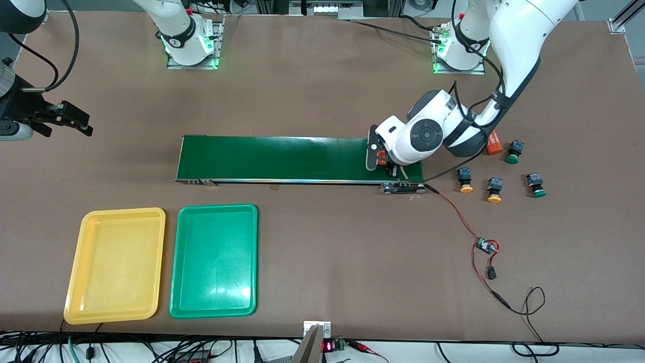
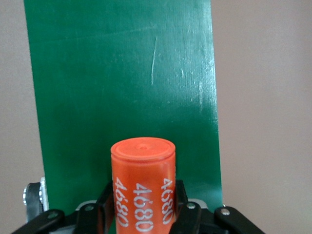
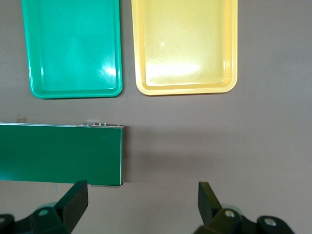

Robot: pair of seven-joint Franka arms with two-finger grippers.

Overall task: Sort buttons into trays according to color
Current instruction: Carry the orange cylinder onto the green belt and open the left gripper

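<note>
Four buttons lie on the table by the left arm's end of the conveyor belt [image 1: 277, 157]: two yellow-capped [image 1: 465, 180] [image 1: 494, 190] and two green-capped [image 1: 514, 152] [image 1: 536, 185]. The yellow tray [image 1: 73, 262] and the green tray [image 1: 176, 262] lie side by side, nearer the front camera than the belt, both with nothing in them. My left gripper [image 1: 389, 166] is low over that end of the belt, opening around an orange cylinder [image 2: 142, 185] with white print. My right gripper [image 1: 80, 123] hangs open over bare table past the belt's other end, holding nothing.
A second orange cylinder [image 1: 493, 143] lies beside the buttons, partly hidden by the left arm. A small circuit board [image 1: 486, 246] with red and black wires trails from the belt's end toward the front edge.
</note>
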